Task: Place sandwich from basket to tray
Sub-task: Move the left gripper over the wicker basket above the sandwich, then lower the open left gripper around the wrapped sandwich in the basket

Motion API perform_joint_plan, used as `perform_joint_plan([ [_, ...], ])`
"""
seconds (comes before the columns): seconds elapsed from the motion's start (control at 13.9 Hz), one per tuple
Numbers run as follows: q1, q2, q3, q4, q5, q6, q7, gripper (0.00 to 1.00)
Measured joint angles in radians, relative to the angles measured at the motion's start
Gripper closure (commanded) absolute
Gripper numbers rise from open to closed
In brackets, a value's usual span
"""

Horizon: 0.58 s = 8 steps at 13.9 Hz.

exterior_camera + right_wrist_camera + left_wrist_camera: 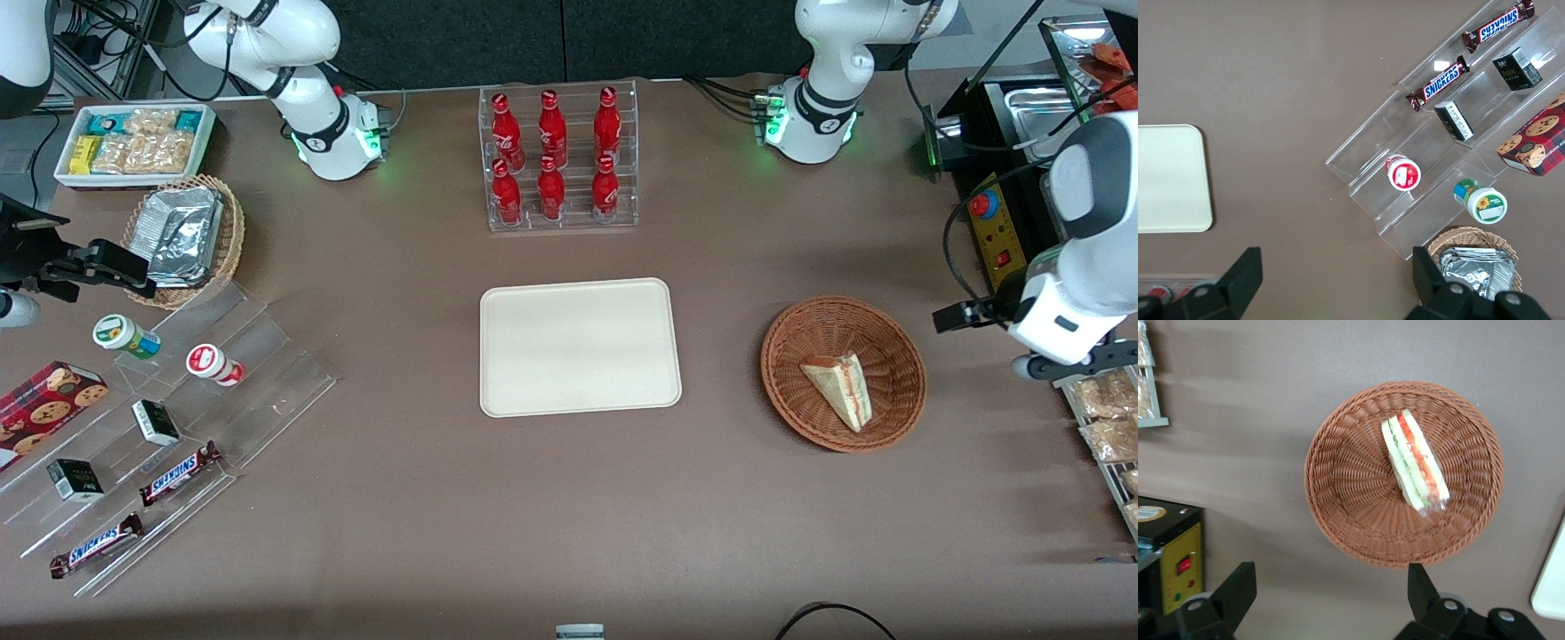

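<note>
Beside the basket [1403,475], your claw [1328,590] hangs wide open and empty, so next reach down for the sandwich [1415,460] inside.

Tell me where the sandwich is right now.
The sandwich lies in the basket, beside the tray toward the working arm's end; the open gripper hangs beside the basket.

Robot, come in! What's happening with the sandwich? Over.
Gripper open, empty, hovering beside the basket toward the working arm's end. Sandwich lying in basket, untouched. Tray bare. Nothing between basket and tray.
</note>
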<state>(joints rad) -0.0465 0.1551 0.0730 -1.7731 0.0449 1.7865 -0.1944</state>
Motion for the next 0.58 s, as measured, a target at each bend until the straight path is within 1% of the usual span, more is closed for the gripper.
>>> perform_joint_plan([
  [0.29, 0.0, 0.0, 0.0, -0.115, -0.017, 0.148, -0.182, 0.0],
  [0.58, -0.003, -0.001, -0.003, -0.184, -0.061, 0.242, -0.262, 0.0],
])
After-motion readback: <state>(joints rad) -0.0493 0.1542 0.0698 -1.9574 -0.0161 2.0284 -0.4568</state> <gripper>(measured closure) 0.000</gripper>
